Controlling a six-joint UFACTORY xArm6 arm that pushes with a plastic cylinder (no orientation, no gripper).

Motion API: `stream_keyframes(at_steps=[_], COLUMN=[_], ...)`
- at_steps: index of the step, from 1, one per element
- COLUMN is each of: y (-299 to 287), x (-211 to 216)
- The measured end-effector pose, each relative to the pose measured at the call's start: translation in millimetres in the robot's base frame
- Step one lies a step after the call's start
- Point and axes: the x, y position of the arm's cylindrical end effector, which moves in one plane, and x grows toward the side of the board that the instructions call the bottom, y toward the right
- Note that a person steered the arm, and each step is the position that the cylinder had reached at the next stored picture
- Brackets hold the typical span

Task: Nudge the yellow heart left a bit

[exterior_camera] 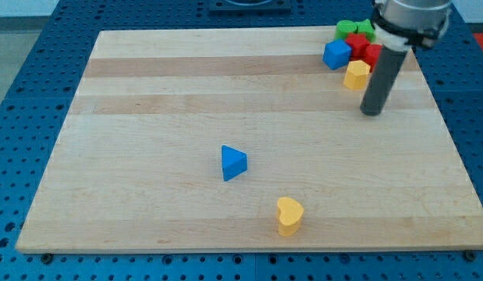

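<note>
The tool is a straight dark rod with no jaws to part or close, and it holds nothing. My tip (371,112) rests on the pale wooden counter (147,109) near the view's top right corner.

The small yellow heart-shaped block (289,215) lies well apart from my tip, far toward the view's bottom and some way to the view's left of it, close to the counter's lower edge. It stands alone, touching no other block.

A blue triangular block (232,162) sits farther to the view's left of my tip and lower than it, near the yellow heart but not touching it.

Just beside the tool, toward the view's upper left, a tight cluster of blocks is packed together: a second yellow block (356,74) nearest my tip, its shape unclear; a blue block (336,54) beyond that; red blocks (361,47) partly hidden behind the rod; and green blocks (351,30) farthest toward the view's top.
</note>
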Motion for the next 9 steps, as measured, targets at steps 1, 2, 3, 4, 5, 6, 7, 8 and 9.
stream_keyframes(at_steps=[1, 2, 3, 4, 5, 6, 7, 8, 9], y=[0.0, -0.1, -0.1, -3.2, -12.6, -41.0, -96.8, -96.8, -132.6], x=[-58.0, -103.8, -88.7, -25.0, 59.8, 122.5, 225.9, 225.9, 224.0])
